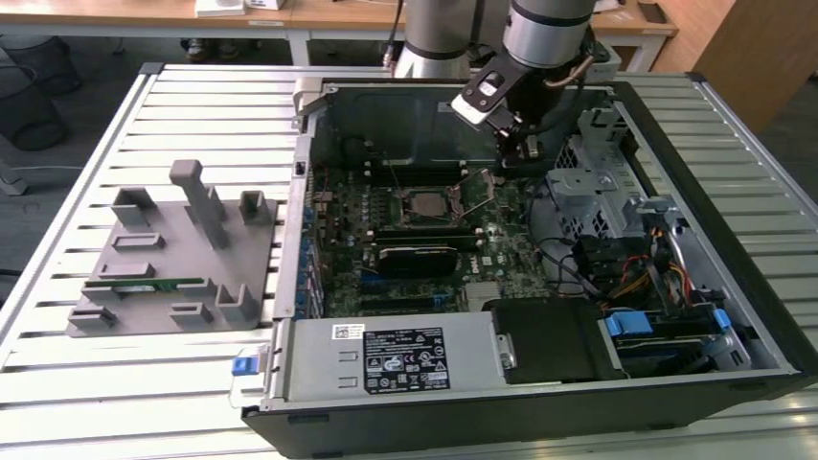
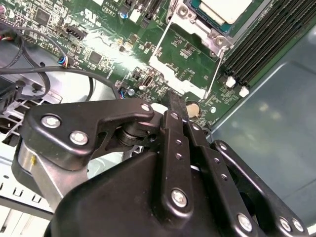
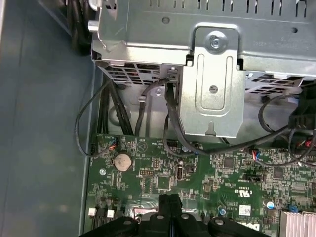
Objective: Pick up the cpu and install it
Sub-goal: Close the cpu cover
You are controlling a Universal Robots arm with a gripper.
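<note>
Hovering inside the computer case (image 1: 537, 422) on a slatted table (image 1: 192, 115), the hand (image 3: 170, 201) is closed, empty.

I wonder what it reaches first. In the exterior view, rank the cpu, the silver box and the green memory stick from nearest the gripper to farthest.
From the gripper:
1. cpu, on the green board, close by.
2. silver box, toward the view's front.
3. green memory stick, on the grey holder at the exterior view's left.
</note>
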